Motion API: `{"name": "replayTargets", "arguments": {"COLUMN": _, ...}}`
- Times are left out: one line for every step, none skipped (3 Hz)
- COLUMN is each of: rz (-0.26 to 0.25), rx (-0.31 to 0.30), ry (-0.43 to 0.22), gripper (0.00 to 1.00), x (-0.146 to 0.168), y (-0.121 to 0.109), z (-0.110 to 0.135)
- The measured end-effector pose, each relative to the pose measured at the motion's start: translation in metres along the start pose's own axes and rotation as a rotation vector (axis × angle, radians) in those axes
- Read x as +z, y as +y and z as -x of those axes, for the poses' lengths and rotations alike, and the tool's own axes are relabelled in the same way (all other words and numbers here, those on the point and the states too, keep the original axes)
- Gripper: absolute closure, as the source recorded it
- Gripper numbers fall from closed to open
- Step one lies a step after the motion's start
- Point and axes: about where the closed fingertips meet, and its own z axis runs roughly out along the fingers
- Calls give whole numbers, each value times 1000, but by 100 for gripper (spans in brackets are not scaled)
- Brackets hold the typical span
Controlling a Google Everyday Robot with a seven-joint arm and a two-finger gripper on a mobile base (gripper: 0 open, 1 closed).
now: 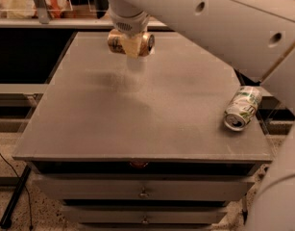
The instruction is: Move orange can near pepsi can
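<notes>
My gripper hangs over the back of the grey table, left of its middle. It is shut on the orange can, which lies sideways in the fingers and is held above the tabletop. Both ends of the can stick out past the fingers; its middle is hidden by them. The pepsi can is out of view. My white arm crosses the top right of the view and hides the table's back right corner.
A white-and-green can lies on its side near the table's right edge, open end toward the front. Drawers sit under the tabletop. A shelf with bags stands behind the table.
</notes>
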Motion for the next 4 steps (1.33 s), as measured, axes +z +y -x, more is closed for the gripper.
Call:
{"name": "replayTargets", "arguments": {"rz": -1, "rx": -7, "ry": 0, "gripper": 100, "x": -1, "y": 0, "z": -1}}
{"name": "replayTargets", "arguments": {"rz": -38, "rx": -43, "ry": 29, "gripper": 100, "x": 2, "y": -13, "z": -8}}
{"name": "replayTargets", "arguments": {"rz": -54, "rx": -78, "ry": 65, "gripper": 100, "x": 7, "y": -30, "z": -24}}
{"name": "replayTargets", "arguments": {"rz": -54, "rx": -89, "ry": 94, "gripper": 100, "x": 13, "y": -42, "z": -43}}
